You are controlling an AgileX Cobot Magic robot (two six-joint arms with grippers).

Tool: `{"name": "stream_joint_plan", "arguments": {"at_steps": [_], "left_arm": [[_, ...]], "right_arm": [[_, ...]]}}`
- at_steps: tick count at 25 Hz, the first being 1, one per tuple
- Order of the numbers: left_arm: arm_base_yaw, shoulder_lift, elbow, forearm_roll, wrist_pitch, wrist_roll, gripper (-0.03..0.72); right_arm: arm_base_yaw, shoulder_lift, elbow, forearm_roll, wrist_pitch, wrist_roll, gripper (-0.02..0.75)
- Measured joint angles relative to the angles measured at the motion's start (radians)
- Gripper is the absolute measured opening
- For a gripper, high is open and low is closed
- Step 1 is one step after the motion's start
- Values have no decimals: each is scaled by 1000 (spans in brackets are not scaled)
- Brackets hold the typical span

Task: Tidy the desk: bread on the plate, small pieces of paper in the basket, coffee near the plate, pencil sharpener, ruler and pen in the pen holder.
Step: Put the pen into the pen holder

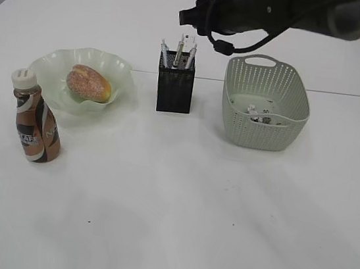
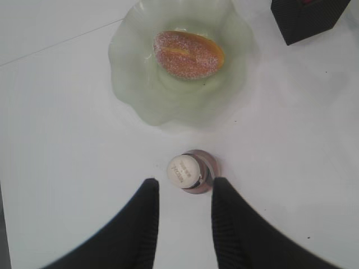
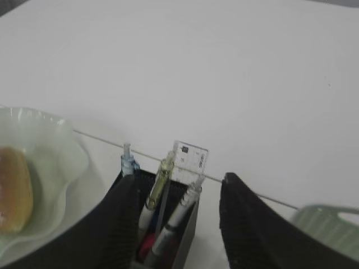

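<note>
One bread [image 1: 88,83] lies in the plate [image 1: 118,72] at far left, one coffee [image 1: 34,119] just nearer. Three pens [image 3: 159,186] and one ruler [image 3: 190,160] stand in the pen holder [image 1: 175,89]; the basket [image 1: 265,102] holds paper scraps [image 1: 259,114]. Both pincers gape empty: left pincer [image 2: 184,193] above the coffee, right pincer [image 3: 178,190] over the holder.

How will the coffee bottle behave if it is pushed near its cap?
The coffee bottle stands tall on a narrow base, so it probably tips rather than slides. Its smooth, curvy plastic may be slippery. It looks full, so likely rather heavy.
</note>
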Motion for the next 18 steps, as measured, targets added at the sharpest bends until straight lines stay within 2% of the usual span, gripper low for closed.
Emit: {"name": "stream_joint_plan", "arguments": {"at_steps": [6,9,12,18], "left_arm": [[0,0,0,-6,11,0,248],[0,0,0,-33,21,0,310],[0,0,0,-74,28,0,379],[0,0,0,-89,35,0,399]], "right_arm": [[33,-148,0,72,412,0,352],[35,-207,-2,105,584,-4,352],[35,-235,-13,109,737,-17,351],[35,-245,-15,140,948,-19,350]]}}
